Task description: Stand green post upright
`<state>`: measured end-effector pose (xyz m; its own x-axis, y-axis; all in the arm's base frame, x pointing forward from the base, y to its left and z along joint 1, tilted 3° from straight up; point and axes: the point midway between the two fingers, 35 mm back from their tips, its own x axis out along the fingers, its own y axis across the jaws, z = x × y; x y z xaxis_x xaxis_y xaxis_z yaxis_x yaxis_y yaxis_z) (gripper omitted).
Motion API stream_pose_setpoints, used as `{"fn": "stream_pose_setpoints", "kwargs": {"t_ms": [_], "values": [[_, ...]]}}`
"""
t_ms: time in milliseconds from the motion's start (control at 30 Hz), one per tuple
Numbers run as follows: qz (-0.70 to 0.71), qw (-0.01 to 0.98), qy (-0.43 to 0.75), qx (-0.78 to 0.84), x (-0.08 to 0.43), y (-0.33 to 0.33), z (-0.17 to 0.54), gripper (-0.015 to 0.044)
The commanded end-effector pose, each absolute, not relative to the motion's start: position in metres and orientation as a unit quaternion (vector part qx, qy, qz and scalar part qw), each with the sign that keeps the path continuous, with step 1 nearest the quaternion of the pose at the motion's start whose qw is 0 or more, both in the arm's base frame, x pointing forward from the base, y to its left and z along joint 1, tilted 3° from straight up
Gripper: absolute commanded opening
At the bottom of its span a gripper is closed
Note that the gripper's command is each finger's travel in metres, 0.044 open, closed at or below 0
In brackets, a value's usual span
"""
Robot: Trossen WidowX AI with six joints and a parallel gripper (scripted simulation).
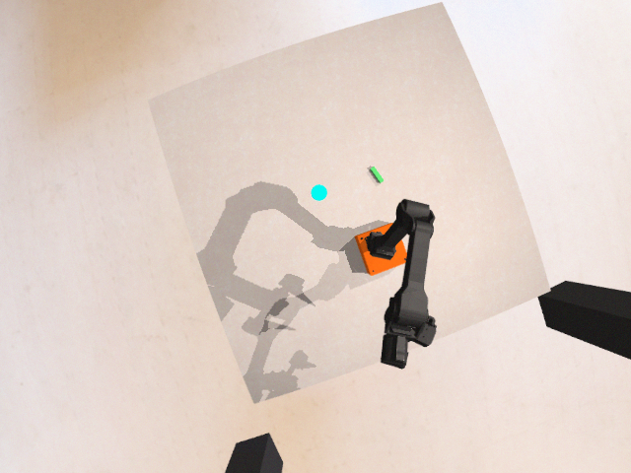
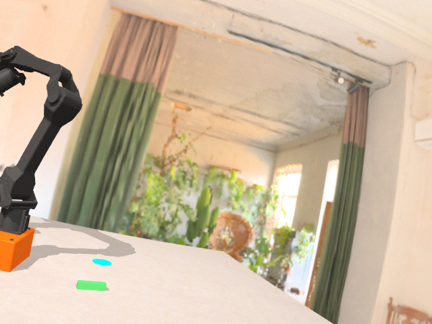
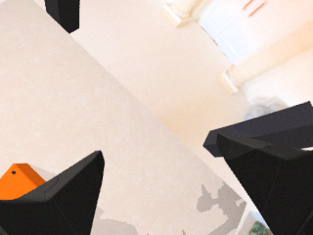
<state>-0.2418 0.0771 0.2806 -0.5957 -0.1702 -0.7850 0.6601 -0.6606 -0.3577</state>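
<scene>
Overhead, the folded arm (image 1: 415,254) holds its wide-open tool (image 3: 163,203) off the green post (image 1: 376,174).

Exterior view: my arm (image 2: 42,132) runs off the left edge, so I can't see the gripper there at all. The orange base (image 2: 13,249) is cut by that same edge. Top view: gripper (image 1: 394,351) is a dark lump from above and I can't make out the fingers. Green post (image 1: 377,174) is too small for detail. Wrist view: both fingers are cropped at the bottom edge, and I see only a corner of the base, behind the left one.
</scene>
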Motion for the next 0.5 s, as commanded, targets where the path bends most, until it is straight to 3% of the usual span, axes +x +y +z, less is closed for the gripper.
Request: {"fn": "stream_pose_setpoints", "kwargs": {"t_ms": [0,167,467], "values": [[-0.832,0.247,0.326,0.375,-0.241,0.079,0.28,0.0374],[-0.847,0.177,0.282,0.415,-0.228,0.119,0.272,0.0243],[-0.857,0.028,0.18,0.482,-0.18,0.193,0.255,0.0233]]}}
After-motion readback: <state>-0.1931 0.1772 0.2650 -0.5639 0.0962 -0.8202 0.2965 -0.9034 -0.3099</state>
